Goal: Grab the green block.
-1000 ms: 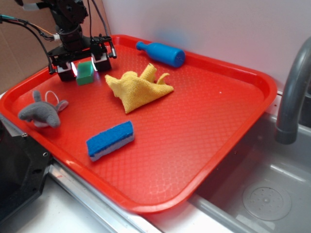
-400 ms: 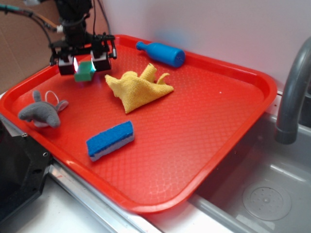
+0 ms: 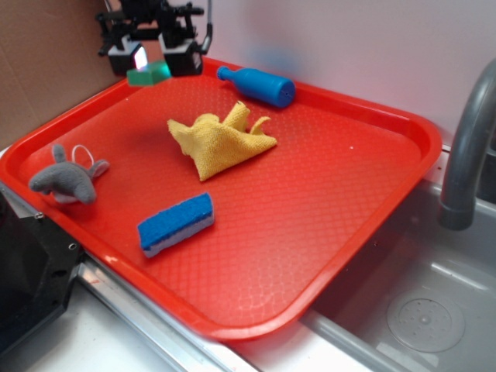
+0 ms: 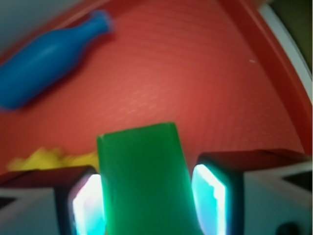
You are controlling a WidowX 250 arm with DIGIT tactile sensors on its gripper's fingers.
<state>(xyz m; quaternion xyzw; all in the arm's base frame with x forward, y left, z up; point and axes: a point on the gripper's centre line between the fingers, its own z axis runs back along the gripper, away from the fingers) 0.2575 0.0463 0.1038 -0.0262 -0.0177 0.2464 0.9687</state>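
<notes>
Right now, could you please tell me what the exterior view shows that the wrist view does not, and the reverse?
Only the exterior view shows the grey plush toy, the blue sponge, the faucet, the sink, and the green block lifted clear of the red tray. Only the wrist view shows, close up, the lit pads pressed against both sides of the block. Both show the gripper, the green block, the blue bottle, the yellow cloth and the tray.

Exterior looks down across the tray [image 3: 372, 232]; wrist looks closely down between the fingers [image 4: 212, 188].
</notes>
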